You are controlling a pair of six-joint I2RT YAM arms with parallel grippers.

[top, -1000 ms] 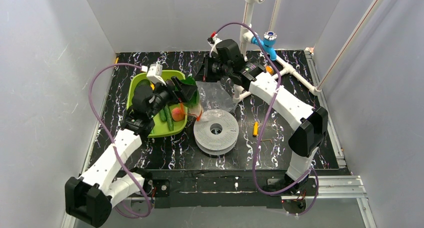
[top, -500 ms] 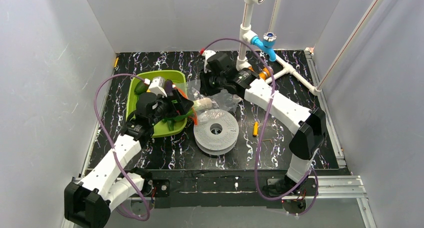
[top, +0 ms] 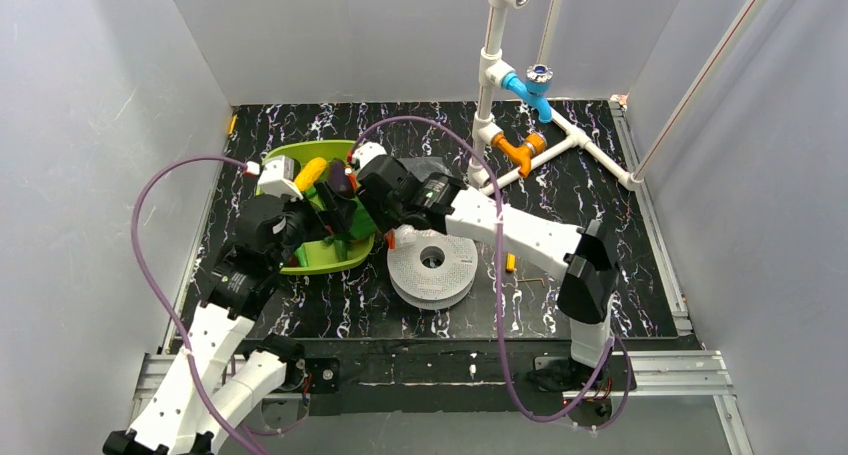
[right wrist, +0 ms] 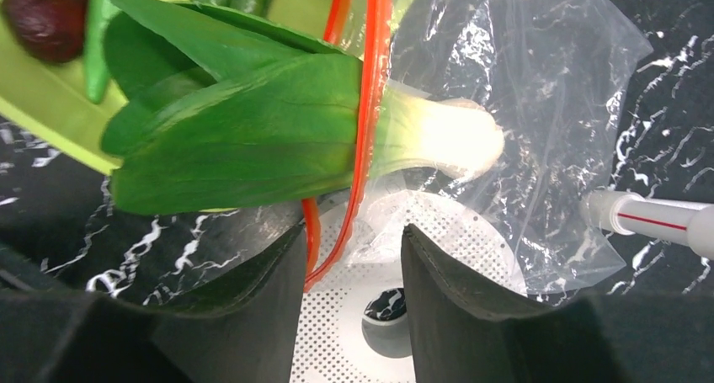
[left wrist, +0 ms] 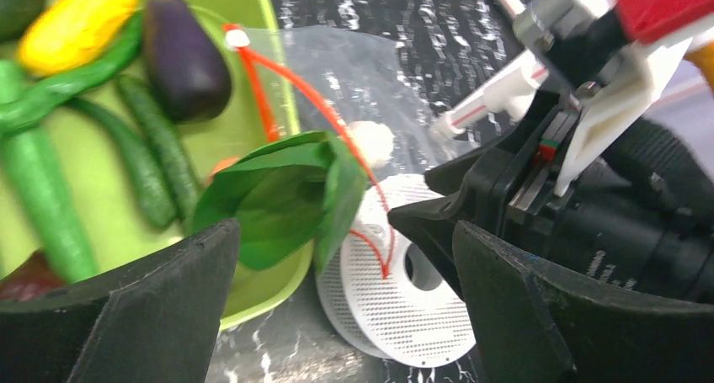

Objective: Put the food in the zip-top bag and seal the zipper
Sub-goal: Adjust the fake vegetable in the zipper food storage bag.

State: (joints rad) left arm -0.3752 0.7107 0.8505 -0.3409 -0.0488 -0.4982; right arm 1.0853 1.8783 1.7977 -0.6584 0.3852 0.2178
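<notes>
**Step in hand:** loading the food, with the first item only half in.

**Leafy stalk** [right wrist: 253,130]: it lies across the zipper [right wrist: 375,80] of the zip-top bag [right wrist: 539,88]. The white stem is inside the clear plastic. The green leaves are outside, over the rim of the green tray [left wrist: 97,198].

**Bag:** it rests partly on the white perforated disc [top: 432,265] and partly on the surface [top: 600,185].

**Left end effector** [left wrist: 343,248]: spread wide and empty, looking at the stalk from the tray side.

**Right end effector** [right wrist: 354,240]: fingers parted, low over the bag mouth. The zipper runs between them unpinched, as far as you can see.

**In the tray:** purple eggplant [left wrist: 181,59], yellow piece [left wrist: 76,25], long green peppers [left wrist: 147,160].

**Next move, by judgement:** have one end effector hold the mouth open by the strip while the other pushes the leaves fully past it. The leaves look soft and will likely fold, so watch that none stays caught in the zipper. The tray items and the sealing come after that.

**Change from a second ago:**
- The right arm was beyond the bag, by the white pipes [top: 490,85]. It has swung across to the bag mouth, uncovering the orange pipe fitting [top: 520,155].
- The left arm carried the stalk then. It has released it and drawn back toward its base.
</notes>
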